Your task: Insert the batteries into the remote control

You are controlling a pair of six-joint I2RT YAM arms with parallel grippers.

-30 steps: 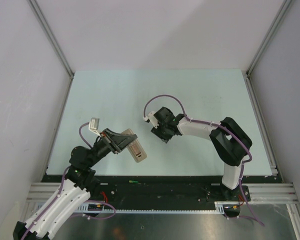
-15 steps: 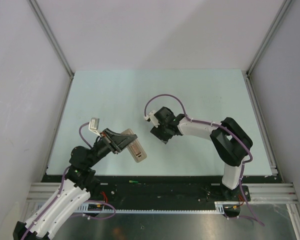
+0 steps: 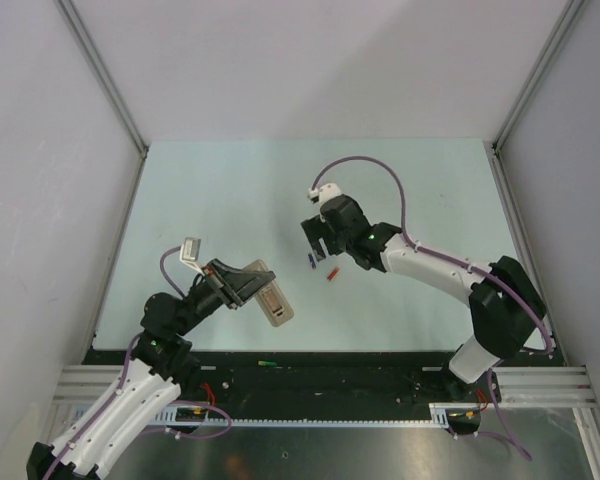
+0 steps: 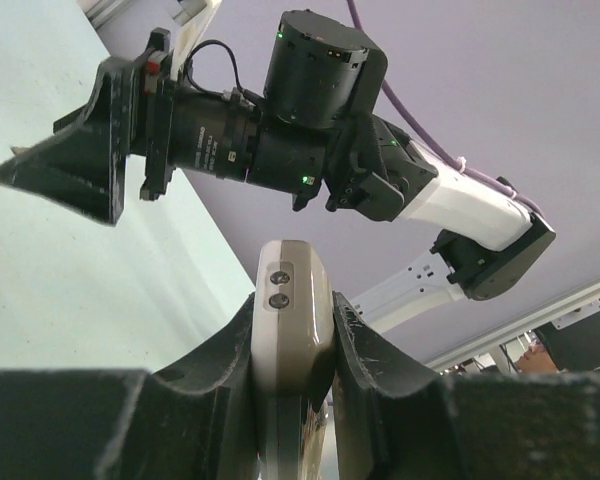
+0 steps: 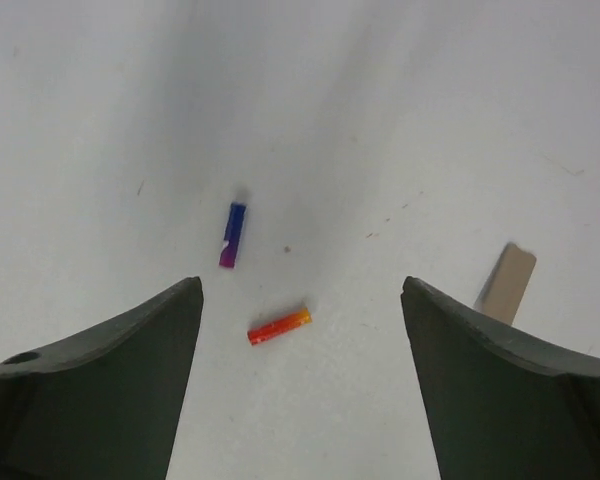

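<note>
- The left gripper [image 3: 252, 285] is at the near-left part of the pale table [image 3: 220, 190], and its jaws are clamped on the remote control [image 3: 275, 306].
- In the left wrist view the remote control [image 4: 292, 300] sits squeezed between the two dark fingers [image 4: 220, 370]. Its rounded pale end pokes out past them, and two small dark dots show on that end.
- From above, the remote is held off the table surface at a tilt. Its free end points toward the near edge and slightly right.
- What looks like the green battery [image 3: 267, 362] lies on the black strip in front of the table's near edge, well apart from the other two. It is too small to make out further.
- The dark blue battery [image 5: 233, 235] lies flat on the table near the middle, with nothing touching it.
- The red battery [image 5: 278, 326] lies flat just beside the blue one, nearer the right wrist camera. The two do not touch and lie at different angles.
- The right gripper [image 5: 300, 288] hovers over these two batteries with its jaws spread wide and nothing between them. From above it hangs close over the blue battery.
- A small flat tan-grey cover piece [image 5: 507, 283] lies on the table to the right of the batteries in the right wrist view, beyond the right finger [image 5: 510, 390].
</note>
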